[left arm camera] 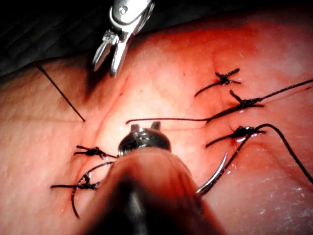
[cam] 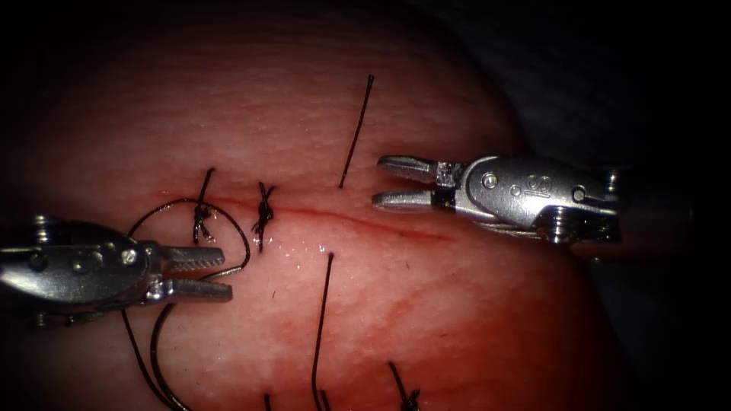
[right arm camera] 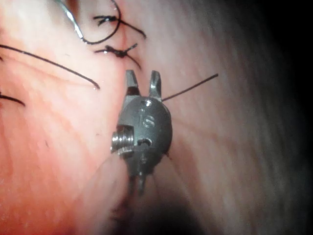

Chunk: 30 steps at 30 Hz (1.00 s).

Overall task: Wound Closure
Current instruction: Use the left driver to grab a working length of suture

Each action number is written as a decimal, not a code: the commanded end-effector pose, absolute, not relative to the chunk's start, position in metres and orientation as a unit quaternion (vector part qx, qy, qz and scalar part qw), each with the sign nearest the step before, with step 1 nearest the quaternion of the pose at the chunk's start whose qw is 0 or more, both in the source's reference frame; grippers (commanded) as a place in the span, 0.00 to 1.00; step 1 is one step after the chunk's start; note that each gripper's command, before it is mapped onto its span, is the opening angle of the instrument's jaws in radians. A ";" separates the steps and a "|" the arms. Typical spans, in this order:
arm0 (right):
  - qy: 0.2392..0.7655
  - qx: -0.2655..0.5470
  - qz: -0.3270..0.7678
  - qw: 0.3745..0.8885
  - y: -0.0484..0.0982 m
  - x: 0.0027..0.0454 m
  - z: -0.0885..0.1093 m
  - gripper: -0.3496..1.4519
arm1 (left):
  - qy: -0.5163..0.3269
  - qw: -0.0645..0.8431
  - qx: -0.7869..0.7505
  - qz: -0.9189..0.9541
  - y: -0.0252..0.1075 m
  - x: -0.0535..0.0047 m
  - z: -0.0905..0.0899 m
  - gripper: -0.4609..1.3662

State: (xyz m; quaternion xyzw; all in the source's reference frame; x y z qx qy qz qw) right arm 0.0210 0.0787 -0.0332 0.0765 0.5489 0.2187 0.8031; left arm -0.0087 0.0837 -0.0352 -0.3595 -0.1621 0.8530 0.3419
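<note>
Nearest, my left tool [cam: 209,272], jaws parted and empty, hovers just below the cut [cam: 365,221] beside the two knots [cam: 263,215], the needle [left arm camera: 215,176] lying free on the tissue [cam: 457,320] by it, while my right tool [cam: 384,181] gapes empty above the cut.

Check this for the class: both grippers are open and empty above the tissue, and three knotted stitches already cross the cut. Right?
Not quite. The endoscope view shows two knotted stitches across the cut, not three. The left gripper and right gripper are indeed open and empty above the tissue.
</note>
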 end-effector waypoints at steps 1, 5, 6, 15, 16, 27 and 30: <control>0.549 0.077 0.218 0.803 0.079 0.0210 -0.033 0.35 | -0.160 0.338 -0.361 0.854 0.084 -0.0087 -0.035 0.30; 0.549 0.077 0.218 0.803 0.079 0.0210 -0.033 0.34 | -0.153 0.321 -0.364 0.861 0.084 -0.0087 -0.035 0.33; 0.549 0.077 0.218 0.803 0.079 0.0210 -0.033 0.34 | -0.150 0.316 -0.365 0.863 0.084 -0.0087 -0.035 0.33; 0.549 0.078 0.218 0.803 0.079 0.0209 -0.033 0.39 | -0.120 0.249 -0.378 0.883 0.084 -0.0092 -0.035 0.36; 0.550 0.078 0.217 0.803 0.079 0.0209 -0.033 0.42 | -0.112 0.231 -0.383 0.887 0.084 -0.0093 -0.035 0.35; 0.551 0.076 0.219 0.802 0.079 0.0209 -0.033 0.69 | -0.049 0.080 -0.435 0.896 0.084 -0.0099 -0.035 0.43; 0.553 0.074 0.220 0.801 0.079 0.0208 -0.033 0.72 | -0.037 0.055 -0.439 0.896 0.083 -0.0105 -0.035 0.45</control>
